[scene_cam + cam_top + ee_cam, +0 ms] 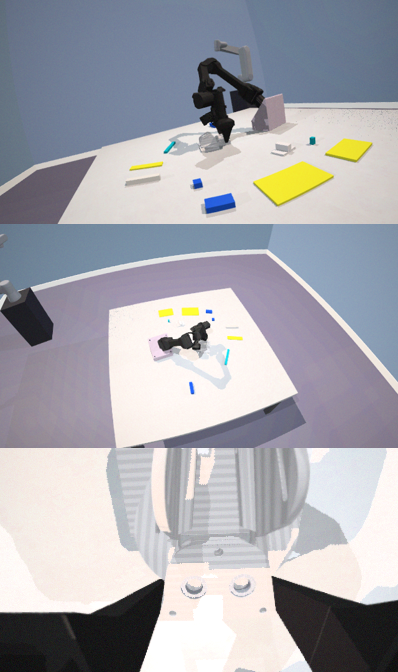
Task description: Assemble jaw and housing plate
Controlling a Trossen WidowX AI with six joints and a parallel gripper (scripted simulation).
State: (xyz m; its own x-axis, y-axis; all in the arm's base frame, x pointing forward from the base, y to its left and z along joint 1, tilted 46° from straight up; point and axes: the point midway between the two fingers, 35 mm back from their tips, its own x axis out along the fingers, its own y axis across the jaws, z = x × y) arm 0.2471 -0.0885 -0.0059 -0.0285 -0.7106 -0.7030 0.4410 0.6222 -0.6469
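Observation:
My gripper [214,582] [226,140] points down, its dark fingers against the two side edges of a pale housing plate [176,599]. The plate has two round rings, with something pale inside each, and small holes. Beyond it in the wrist view stand two grey, ribbed, curved jaws, the left jaw [160,495] and the right jaw [296,495], side by side with a gap between them. The see-through jaw assembly [208,141] [205,346] is low over the table, beside the fingertips. The pins, the gear teeth and whether they mesh cannot be made out.
On the white table [149,410] lie a teal bar [227,357] [170,147], yellow plates [190,311] [293,183], a small white stepped part [283,147] [180,323], a white bar [143,179] and blue blocks [219,203]. A pink block [276,112] [157,351] stands at the arm's base.

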